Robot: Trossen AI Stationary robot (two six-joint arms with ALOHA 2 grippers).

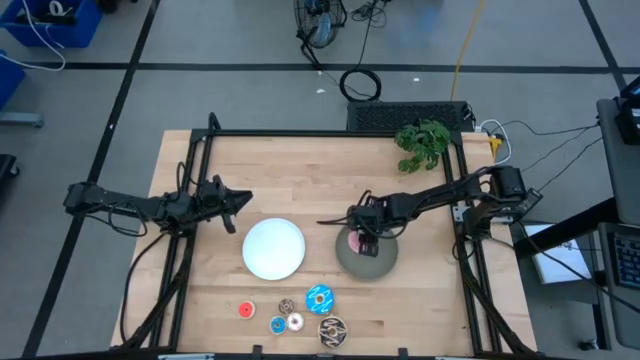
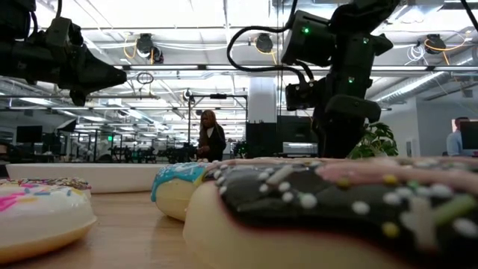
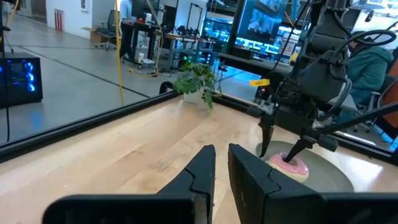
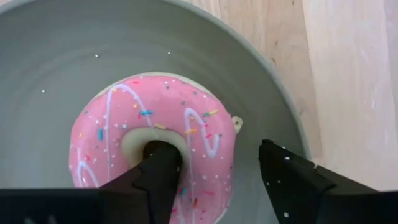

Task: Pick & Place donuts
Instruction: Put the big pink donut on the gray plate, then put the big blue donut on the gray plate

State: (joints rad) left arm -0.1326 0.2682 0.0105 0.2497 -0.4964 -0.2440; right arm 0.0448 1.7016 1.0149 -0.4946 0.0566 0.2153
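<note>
1. High view: the right gripper (image 1: 362, 238) hangs over the grey plate (image 1: 382, 262), where the pink donut (image 1: 353, 242) lies.
2. Right wrist view: its fingers (image 4: 163, 171) are spread, one tip in the pink donut's (image 4: 155, 143) hole, the other outside the ring, above the grey plate (image 4: 261, 81).
3. Left of the grey plate sits the white plate (image 1: 273, 248).
4. Further left of it, the left gripper (image 1: 236, 201) waits, fingers (image 3: 200, 171) nearly together, gripping nothing.
5. Below and left of the grey plate lie the blue donut (image 1: 320, 297), brown-sprinkled donut (image 1: 332, 329), and small red (image 1: 246, 309), brown (image 1: 287, 304), white (image 1: 295, 321) and blue (image 1: 277, 325) ones.
</note>
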